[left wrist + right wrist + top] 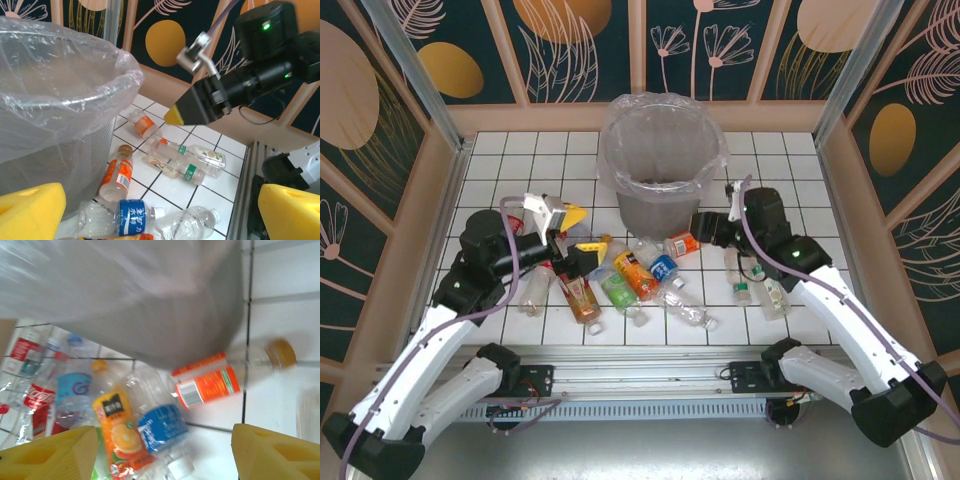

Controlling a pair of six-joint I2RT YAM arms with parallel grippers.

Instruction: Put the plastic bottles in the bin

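Bin: grey round plastic-lined wastebasket, upper centre; contents unclear.
Bottles: small clear plastic bottles, lower centre, strewn on white tiles; job looks barely begun.
Left gripper: jaws wide, empty.
Right gripper: jaws parted, empty.

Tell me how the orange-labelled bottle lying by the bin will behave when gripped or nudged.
The orange-labelled bottle looks clear and seemingly empty, so it is probably light and may dent when squeezed. It lies on its side on smooth tiles, so a nudge would likely roll it.
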